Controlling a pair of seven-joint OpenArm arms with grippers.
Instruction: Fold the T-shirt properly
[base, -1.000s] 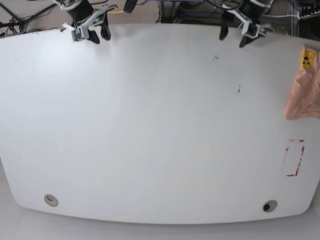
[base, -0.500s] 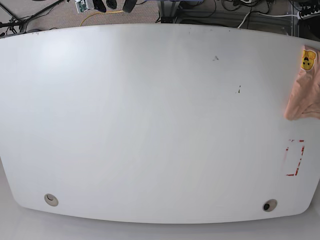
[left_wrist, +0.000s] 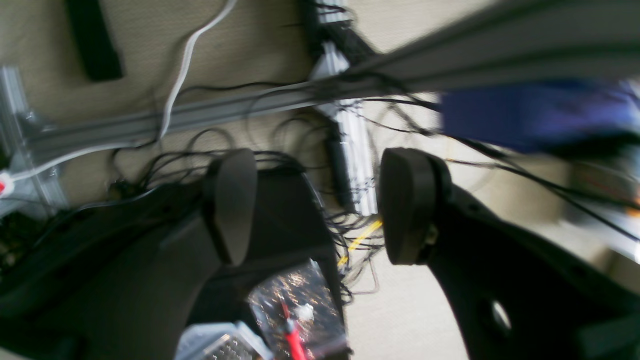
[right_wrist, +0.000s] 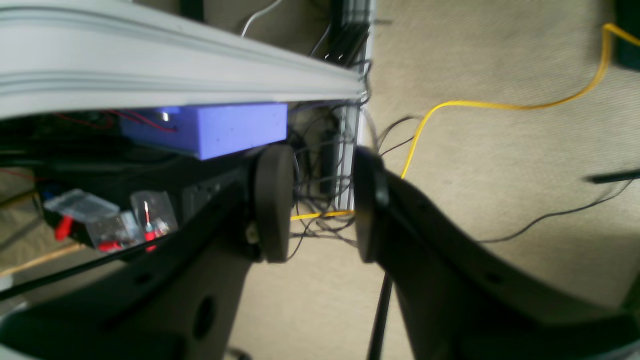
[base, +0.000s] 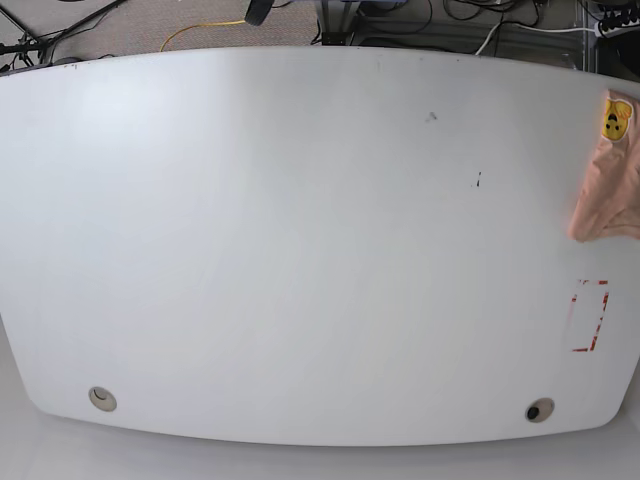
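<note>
The soft peach-pink cotton T-shirt (base: 612, 180) is lying at three o'clock on the white worktop (base: 300, 250), nearer the left gripper (left_wrist: 320, 205); both it and the right gripper (right_wrist: 320, 200) are hanging released, empty.

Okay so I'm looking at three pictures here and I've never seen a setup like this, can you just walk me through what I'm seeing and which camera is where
This is a robot with two arms, each ending in a two-fingered gripper with a small camera at its wrist.

The base picture looks down on a big white table. At its right edge lies part of a peach-pink T-shirt with a small yellow cartoon-face patch; the rest runs out of the picture. Neither arm shows in this view.

The other two pictures come from the wrist cameras. One shows the left gripper, its dark fingers wide apart with nothing between them. The other shows the right gripper, its fingers closer together but also empty. Both look past the table at carpet and cables, including a yellow cable.

Nothing is held.
</note>
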